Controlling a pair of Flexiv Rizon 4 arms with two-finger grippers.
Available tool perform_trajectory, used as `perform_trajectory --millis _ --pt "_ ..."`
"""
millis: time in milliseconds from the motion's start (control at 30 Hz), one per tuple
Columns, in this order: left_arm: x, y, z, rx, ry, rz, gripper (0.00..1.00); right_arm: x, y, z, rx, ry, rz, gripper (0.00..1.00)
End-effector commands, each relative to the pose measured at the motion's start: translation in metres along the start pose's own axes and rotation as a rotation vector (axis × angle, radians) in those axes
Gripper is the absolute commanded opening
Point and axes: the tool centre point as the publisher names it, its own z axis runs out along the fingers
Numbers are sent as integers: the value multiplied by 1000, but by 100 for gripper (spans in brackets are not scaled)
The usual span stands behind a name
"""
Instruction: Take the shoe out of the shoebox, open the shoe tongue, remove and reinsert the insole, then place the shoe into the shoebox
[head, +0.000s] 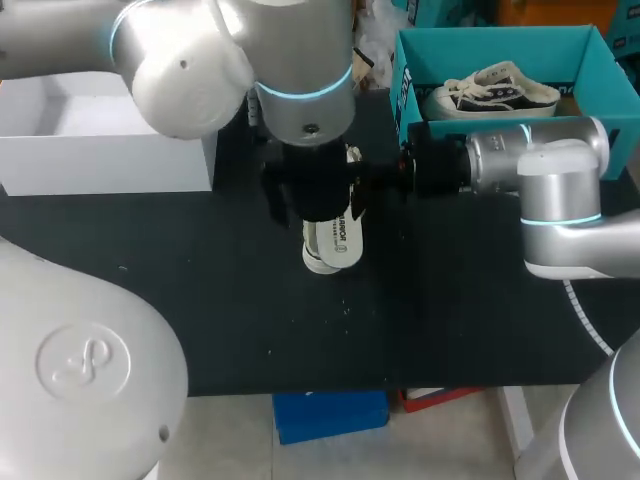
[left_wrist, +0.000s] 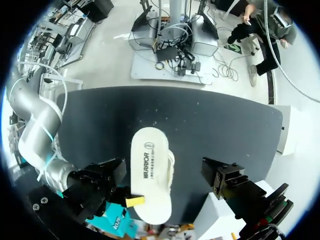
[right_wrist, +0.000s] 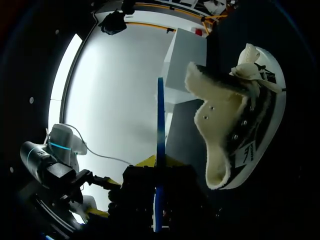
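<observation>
1. The left gripper (head: 305, 195) hangs over the middle of the tabletop (head: 200, 300), nearer its far edge. It is wide open.
2. The shoe (right_wrist: 240, 115) sits ahead of the right gripper (left_wrist: 131, 199), with its tongue spread wide and its fleece lining showing.
3. A white insole (left_wrist: 150, 175) lies under the left gripper, pointing toward the near edge, with the shoe's fleece against 1 side.
4. The right gripper is at the insole's far end. It is closed on the insole.
5. A 2nd shoe (head: 490, 92) lies in the teal shoebox (head: 500, 45) at the far right corner.
6. A white box (head: 100, 150) stands at the far left.
</observation>
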Motion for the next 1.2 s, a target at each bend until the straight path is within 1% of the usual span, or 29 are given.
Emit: perform_trajectory --millis 33,300,367,600,767,900,1033,1200 --pt "-7 -1 4 -12 159 -5 100 0 0 1 -3 -1 0 0" --pt "-6 10 9 -50 102 -27 100 0 0 1 -3 -1 0 0" --pt "-5 16 10 -67 77 -29 100 0 0 1 -3 -1 0 0" --pt "-5 38 16 -68 47 -29 100 0 0 1 -3 -1 0 0" --pt "-6 61 17 -66 44 -23 100 0 0 1 -3 -1 0 0" --pt "-6 85 14 -78 36 -15 100 0 0 1 -3 -1 0 0" --pt "-3 110 10 -95 34 -12 100 0 0 1 -3 -1 0 0" --pt "2 133 11 -103 33 -18 100 0 0 1 -3 -1 0 0"
